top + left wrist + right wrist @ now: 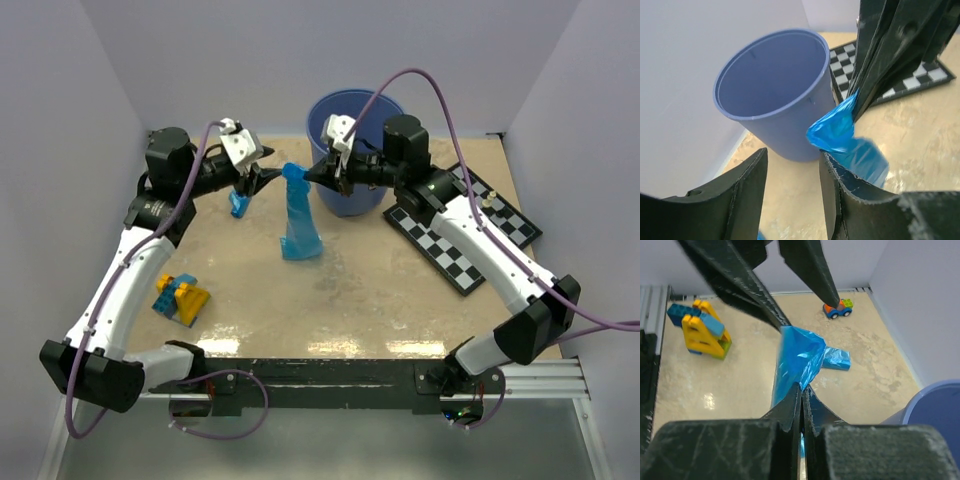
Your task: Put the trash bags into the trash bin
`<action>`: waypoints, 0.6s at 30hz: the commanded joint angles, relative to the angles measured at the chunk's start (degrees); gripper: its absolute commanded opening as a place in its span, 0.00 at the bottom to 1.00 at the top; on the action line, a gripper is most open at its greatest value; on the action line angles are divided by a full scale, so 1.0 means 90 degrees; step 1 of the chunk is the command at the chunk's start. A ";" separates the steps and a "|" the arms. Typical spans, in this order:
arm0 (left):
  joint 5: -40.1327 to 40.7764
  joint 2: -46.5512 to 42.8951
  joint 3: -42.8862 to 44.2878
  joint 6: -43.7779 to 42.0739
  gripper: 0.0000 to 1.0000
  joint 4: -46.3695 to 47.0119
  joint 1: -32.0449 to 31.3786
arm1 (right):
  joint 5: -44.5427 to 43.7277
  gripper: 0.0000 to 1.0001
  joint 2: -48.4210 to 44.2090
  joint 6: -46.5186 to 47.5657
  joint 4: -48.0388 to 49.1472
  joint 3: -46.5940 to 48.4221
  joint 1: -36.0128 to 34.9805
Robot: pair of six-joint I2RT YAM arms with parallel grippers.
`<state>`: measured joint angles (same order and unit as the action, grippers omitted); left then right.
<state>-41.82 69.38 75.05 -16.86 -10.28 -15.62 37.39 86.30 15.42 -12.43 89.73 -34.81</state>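
We judge the trash bag [298,220] limp and slippery; right end effector [801,390] pinches its bunched top. Left end effector [793,161] spread

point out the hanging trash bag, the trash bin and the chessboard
trash bag [300,228], top external view, middle of its hanging body
trash bin [782,132], left wrist view, outer wall below the rim
chessboard [430,243], top external view, checkered squares near its left corner

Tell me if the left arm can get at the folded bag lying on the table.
Probably yes. The folded bag lies flat just below the open left fingers, with nothing covering it. The other bag, pinched by the right fingers, hangs off to the side.
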 commanded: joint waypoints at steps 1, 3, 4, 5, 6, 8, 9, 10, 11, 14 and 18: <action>-0.0752 -0.0219 0.0099 -0.2233 0.49 -0.1276 0.0260 | 0.0728 0.00 -0.0439 0.2295 -0.0345 -0.0030 0.0000; -0.0957 -0.0248 0.0177 -0.3238 0.47 -0.1921 0.0319 | 0.0855 0.00 -0.0342 0.2932 -0.0737 0.0166 0.0000; -0.1113 -0.0268 0.0187 -0.3476 0.46 -0.2117 0.0319 | 0.0894 0.00 -0.0302 0.3080 -0.0835 0.0263 0.0000; -0.1289 -0.0278 0.0177 -0.3633 0.45 -0.2245 0.0329 | 0.0924 0.00 -0.0254 0.3169 -0.0884 0.0370 0.0000; -0.1484 -0.0278 0.0158 -0.3683 0.45 -0.2275 0.0319 | 0.0963 0.00 -0.0186 0.3266 -0.0962 0.0429 -0.0009; -0.1768 -0.0307 0.0022 -0.3489 0.43 -0.2062 0.0319 | 0.1022 0.00 -0.0059 0.3297 -0.1041 0.0595 -0.0029; -0.1846 -0.0326 -0.0047 -0.3391 0.42 -0.1935 0.0319 | 0.1012 0.00 0.0019 0.3258 -0.1022 0.0673 -0.0029; -0.1895 -0.0356 -0.0125 -0.3255 0.42 -0.1711 0.0300 | 0.1022 0.00 0.0078 0.3277 -0.1089 0.0761 -0.0039; -0.1925 -0.0385 -0.0203 -0.3079 0.42 -0.1477 0.0309 | 0.1022 0.00 0.0147 0.3393 -0.1225 0.0849 -0.0048; -0.1964 -0.0463 -0.0428 -0.2464 0.42 -0.0715 0.0319 | 0.0954 0.00 0.0400 0.3949 -0.1840 0.1210 -0.0136; -0.1877 -0.0434 -0.0506 -0.1790 0.40 -0.0041 0.0319 | 0.0924 0.00 0.0674 0.4438 -0.2466 0.1601 -0.0205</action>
<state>-56.14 66.22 71.24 -39.35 -20.88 -12.88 44.73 90.83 48.66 -27.38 100.12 -35.90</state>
